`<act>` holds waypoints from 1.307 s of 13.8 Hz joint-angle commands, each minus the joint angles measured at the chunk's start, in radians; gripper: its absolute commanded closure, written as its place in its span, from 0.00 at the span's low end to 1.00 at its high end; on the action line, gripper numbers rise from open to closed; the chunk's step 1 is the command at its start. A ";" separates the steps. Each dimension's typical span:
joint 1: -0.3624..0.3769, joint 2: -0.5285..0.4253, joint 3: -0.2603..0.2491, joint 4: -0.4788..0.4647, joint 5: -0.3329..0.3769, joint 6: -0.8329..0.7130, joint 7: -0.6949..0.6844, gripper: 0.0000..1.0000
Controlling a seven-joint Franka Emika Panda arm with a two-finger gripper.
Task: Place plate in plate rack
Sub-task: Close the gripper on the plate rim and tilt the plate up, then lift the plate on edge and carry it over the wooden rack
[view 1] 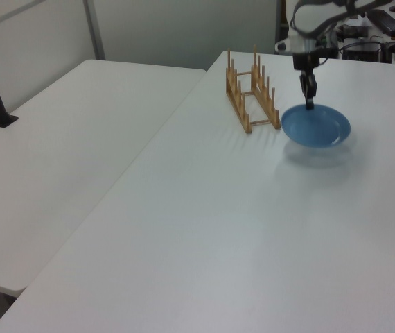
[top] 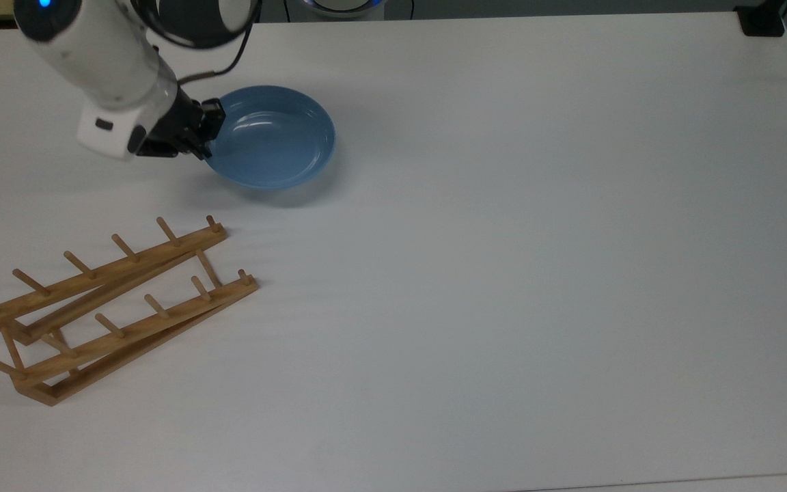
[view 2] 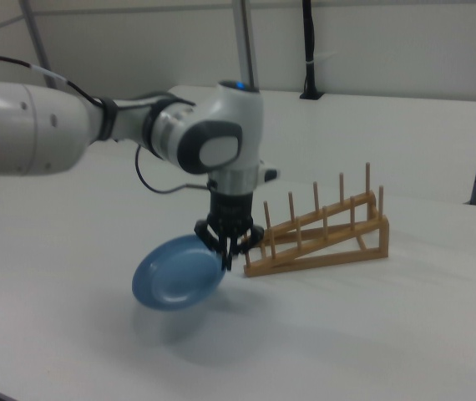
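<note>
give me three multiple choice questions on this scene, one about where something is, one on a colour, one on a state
1. In the top view, where does the plate rack stand?
A. lower left of the table
B. upper right corner
C. centre of the table

2. What colour is the plate?
A. red
B. light blue
C. black

3. How is the plate now?
A. slotted between the rack's pegs
B. lying flat on the table
C. held by its rim in the gripper, tilted, off the table

Answers:
1. A, the top view shows the rack at its lower left.
2. B, it looks light blue in each view.
3. C, the right view shows it hanging tilted above its shadow, rim between the fingers.
</note>
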 commanded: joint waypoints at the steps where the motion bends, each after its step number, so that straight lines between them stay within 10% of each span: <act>1: 0.037 -0.108 -0.015 -0.001 0.000 -0.017 0.083 1.00; 18: 0.091 -0.175 -0.022 0.128 -0.737 0.398 0.698 1.00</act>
